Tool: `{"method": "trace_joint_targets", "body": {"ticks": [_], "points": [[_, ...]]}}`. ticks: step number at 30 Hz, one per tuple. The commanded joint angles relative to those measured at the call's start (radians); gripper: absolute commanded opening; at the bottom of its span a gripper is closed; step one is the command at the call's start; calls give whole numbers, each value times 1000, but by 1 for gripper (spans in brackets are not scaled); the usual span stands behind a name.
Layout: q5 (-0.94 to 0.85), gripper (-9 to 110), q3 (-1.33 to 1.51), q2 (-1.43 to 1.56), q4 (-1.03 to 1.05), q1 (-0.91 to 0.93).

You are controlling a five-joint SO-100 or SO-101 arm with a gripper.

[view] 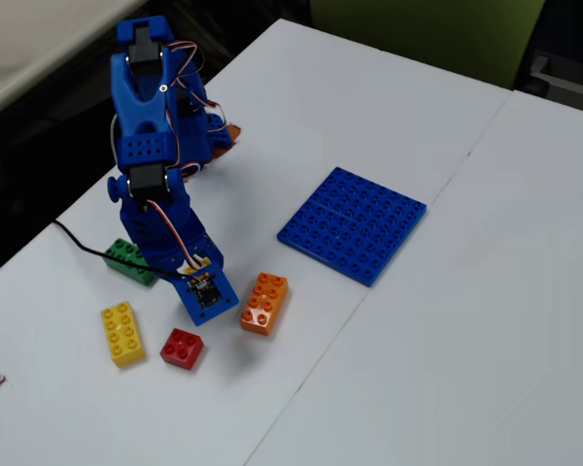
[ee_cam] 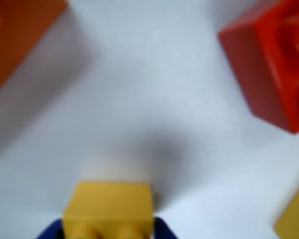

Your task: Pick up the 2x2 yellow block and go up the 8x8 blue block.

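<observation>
At the bottom edge of the wrist view, the 2x2 yellow block (ee_cam: 109, 206) sits between the two blue jaws of my gripper (ee_cam: 108, 230), which is shut on it. A soft shadow lies on the white table beyond the block. In the fixed view my gripper (view: 202, 274) points down near the table's left side, and the arm hides most of the block. The 8x8 blue block (view: 353, 223) lies flat to the right of the gripper, well apart from it.
An orange brick (view: 264, 303) (ee_cam: 15, 35) lies just right of the gripper in the fixed view. A red brick (view: 182, 348) (ee_cam: 274, 59) and a longer yellow brick (view: 122, 332) (ee_cam: 296, 219) lie in front. A green brick (view: 131, 260) sits just left of the gripper.
</observation>
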Motion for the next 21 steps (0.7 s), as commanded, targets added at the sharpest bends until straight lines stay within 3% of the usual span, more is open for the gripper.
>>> {"method": "trace_joint_targets", "body": {"ticks": [1,7,13,21], "points": [[9,19,-5,17,-11,-11],[26,0,-2,18,-12,-20],[31,0,-6,64,9,-31],[29,0,-120,252,218,-83]]}}
